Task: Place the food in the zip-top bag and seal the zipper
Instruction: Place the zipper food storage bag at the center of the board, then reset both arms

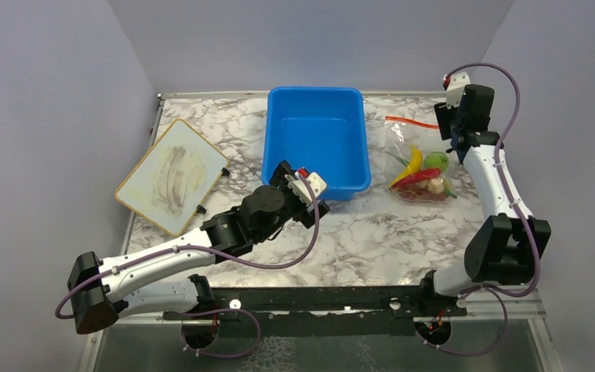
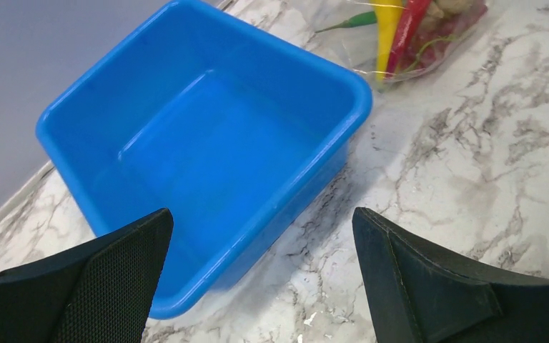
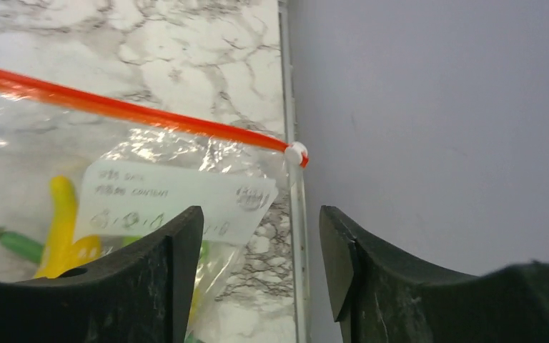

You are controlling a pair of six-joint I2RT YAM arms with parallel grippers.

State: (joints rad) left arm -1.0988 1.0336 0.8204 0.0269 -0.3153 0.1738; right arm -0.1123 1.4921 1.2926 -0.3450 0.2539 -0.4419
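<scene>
Zip-top bag (image 1: 418, 167): clear, crinkled soft plastic pouch, lying flat on the counter (image 1: 387, 232) to the right of the blue tub (image 1: 316, 139), close to the right edge.
Zipper (image 3: 129, 111): narrow orange-red strip running straight along the bag's far edge. A small white slider (image 3: 297, 152) sits at its end, by the counter's metal trim.
Label (image 3: 175, 204): white rectangle with printed text on the bag's face.
Food: inside the bag, bunched at its near end, are a yellow banana (image 1: 413, 160), a green lime (image 1: 435, 160), a red chili (image 1: 416, 180) and beige garlic (image 1: 436, 186), all smooth and glossy.
Right hand (image 3: 259, 214): black moulded fingers parted, gripping nothing, above the bag's slider corner.
Left hand (image 2: 261, 214): spread wide, gripping nothing, by the tub's near corner. Its fingers are black wedges, one mesh-textured.
Tub: rigid glossy plastic, rectangular, with rounded corners.
Counter: white marble pattern with grey veins.
Board (image 1: 172, 175): pale, smudged rectangle with a wood-coloured rim, at the far left.
</scene>
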